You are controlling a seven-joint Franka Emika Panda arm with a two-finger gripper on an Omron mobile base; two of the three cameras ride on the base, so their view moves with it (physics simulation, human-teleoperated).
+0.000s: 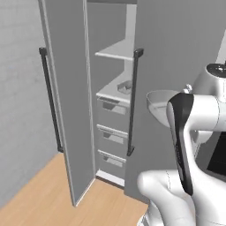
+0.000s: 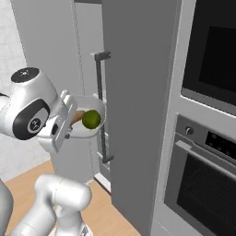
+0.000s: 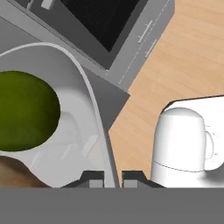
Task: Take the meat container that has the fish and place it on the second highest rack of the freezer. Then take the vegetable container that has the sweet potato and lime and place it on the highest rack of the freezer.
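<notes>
Fingers (image 3: 112,177) pinched shut on rim of veg container (image 2: 87,120), kept level w/ lime (image 2: 91,119) + sweet potato (image 2: 77,116) inside, just beside open freezer (image 1: 112,88), highest rack (image 1: 115,54) ahead.

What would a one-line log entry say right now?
jaws: shut on container rim | inside: lime, sweet potato | freezer: open

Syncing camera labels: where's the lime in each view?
Left base view: can't make it out; the arm covers most of the container.
Right base view: lime left of centre, in the container by the freezer door handle.
Hand view: lime at left edge, inside the container rim.
Shared landmark: that handle.
</notes>
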